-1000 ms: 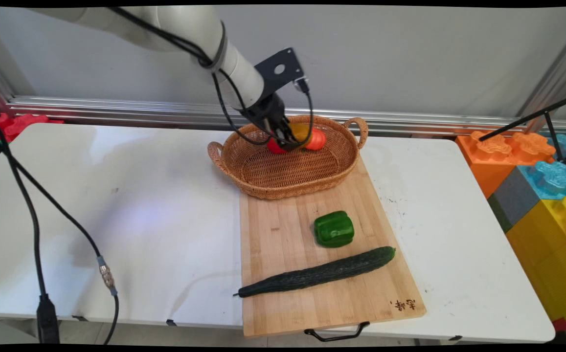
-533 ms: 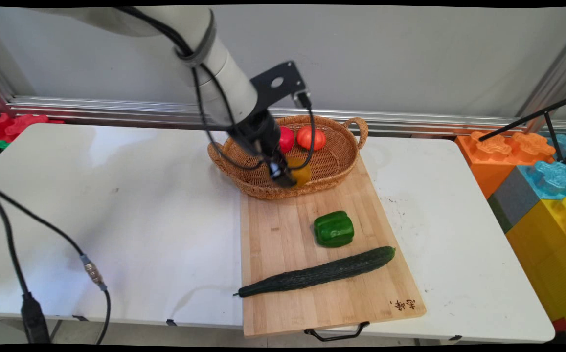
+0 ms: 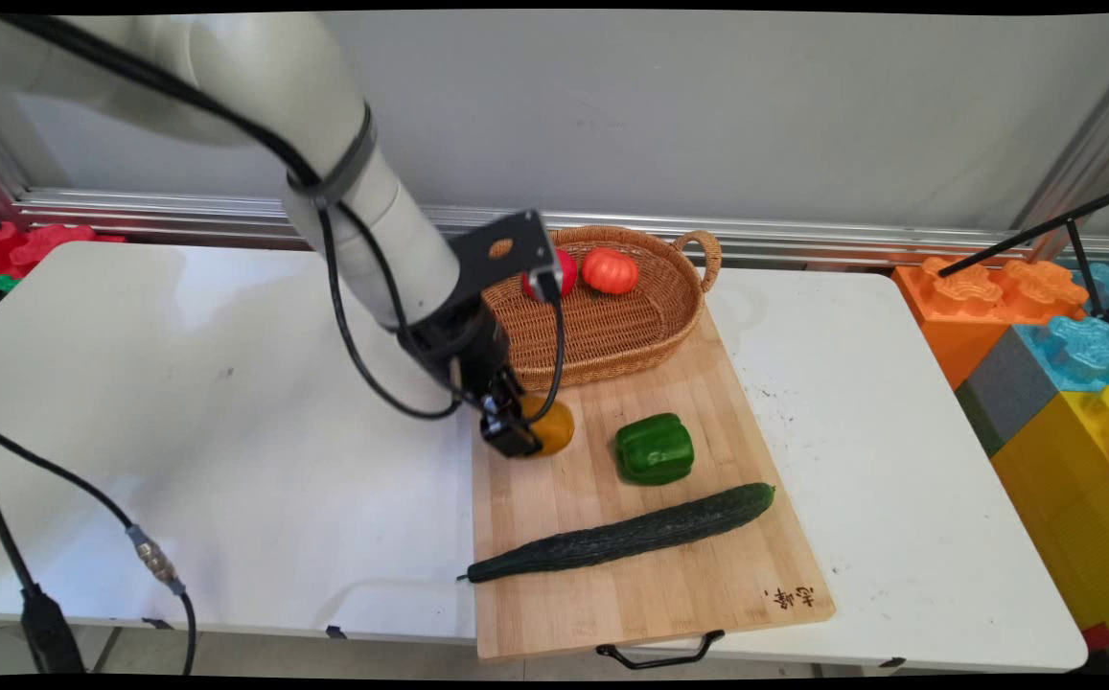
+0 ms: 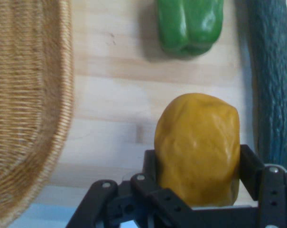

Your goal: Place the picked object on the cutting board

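Hand view: gripper (image 4: 196, 166) clamped round yellow pepper (image 4: 198, 145) — base hidden; cucumber (image 4: 272, 80) cut off at edge.

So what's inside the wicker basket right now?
Two red-orange tomato-like pieces lie at the far end of the wicker basket. The camera bracket covers the basket's far-left part, so anything there is hidden.

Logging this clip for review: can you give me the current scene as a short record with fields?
gripper: shut on the yellow pepper, low over the cutting board's far left part
basket: on the board's far end, holds a red tomato and an orange tomato
on board: green pepper, cucumber nearer the camera
surface: white table
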### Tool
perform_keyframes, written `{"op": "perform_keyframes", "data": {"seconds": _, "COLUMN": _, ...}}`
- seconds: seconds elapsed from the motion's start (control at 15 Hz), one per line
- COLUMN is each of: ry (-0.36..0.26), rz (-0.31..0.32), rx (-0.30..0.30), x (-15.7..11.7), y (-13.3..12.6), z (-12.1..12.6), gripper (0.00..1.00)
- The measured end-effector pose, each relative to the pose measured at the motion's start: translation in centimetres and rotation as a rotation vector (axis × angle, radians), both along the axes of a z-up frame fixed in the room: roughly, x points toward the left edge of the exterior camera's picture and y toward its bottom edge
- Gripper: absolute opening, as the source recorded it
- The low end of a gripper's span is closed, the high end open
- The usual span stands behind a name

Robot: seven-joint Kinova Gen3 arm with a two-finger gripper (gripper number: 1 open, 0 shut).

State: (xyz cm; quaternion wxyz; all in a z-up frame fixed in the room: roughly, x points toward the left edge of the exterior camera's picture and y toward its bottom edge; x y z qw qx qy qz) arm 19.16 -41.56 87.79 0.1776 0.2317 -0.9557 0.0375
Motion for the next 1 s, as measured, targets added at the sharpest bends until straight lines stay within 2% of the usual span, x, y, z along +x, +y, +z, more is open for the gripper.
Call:
{"op": "perform_keyframes", "data": {"seconds": 0.4, "ry": 0.007, "rz": -0.02, "rx": 0.04, "x": 0.7, "y": -0.4, "z": -5.0, "gripper": 0.0}}
{"op": "perform_keyframes", "data": {"seconds": 0.8, "ry": 0.039, "rz": -0.012, "rx": 0.038, "x": 0.4, "y": -1.2, "z": -7.4, "gripper": 0.0}}
{"op": "perform_keyframes", "data": {"seconds": 0.87, "ry": 0.047, "rz": -0.01, "rx": 0.037, "x": 0.2, "y": -1.3, "z": -7.5, "gripper": 1.0}}
{"op": "perform_keyframes", "data": {"seconds": 1.0, "ry": 0.059, "rz": -0.007, "rx": 0.035, "x": -0.1, "y": -1.5, "z": -7.6, "gripper": 1.0}}
